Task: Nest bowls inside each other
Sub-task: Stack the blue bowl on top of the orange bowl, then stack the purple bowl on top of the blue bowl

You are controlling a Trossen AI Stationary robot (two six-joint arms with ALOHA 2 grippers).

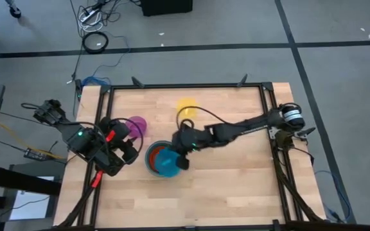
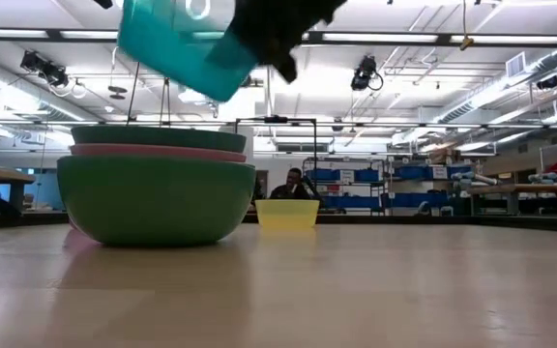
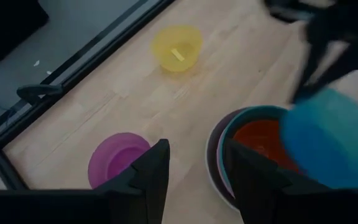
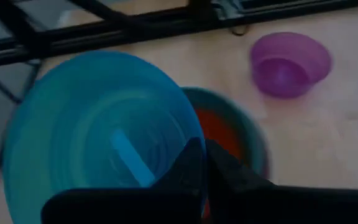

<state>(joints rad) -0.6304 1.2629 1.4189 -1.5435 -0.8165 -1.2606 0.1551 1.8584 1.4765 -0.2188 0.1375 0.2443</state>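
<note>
Bowls: a stack sits near the table's middle, slightly left. Stack point(image 1: 153, 157) has a sage green outer bowl point(image 2: 153, 201), a pink rim point(image 2: 158, 151) above it, a teal rim point(image 2: 158, 137) above that, and an orange bowl point(image 3: 261, 138) showing inside from above.

Right gripper point(image 1: 182, 154) reaches in from the right side, fingers pressed together, pinching the rim of a blue bowl point(image 1: 167, 162). Right wrist view shows both dark fingers clamped on the bowl's edge, one inside, one outside. Blue bowl is lifted clear of the table and tilted, hanging over the stack; low view shows it in the air above the stack's rims, not touching them. From above it covers most of the stack's opening, orange still visible on the left part.

Left gripper point(image 1: 122, 154) waits just left of the stack, fingers partly open, holding nothing. Left wrist view shows its two fingers point(image 3: 151, 177) apart with bare wood between them.

Purple bowl point(image 1: 135, 125) stands upright alone on the table, just back-left of the stack, close to the left arm. Yellow bowl point(image 1: 186, 106) stands upright alone farther back, near the far edge around the middle, well apart from the stack.

Table point(image 1: 236, 186) is light wood with a black frame. A person point(image 2: 292, 184) sits in the room beyond the table, behind the yellow bowl in the low view.
</note>
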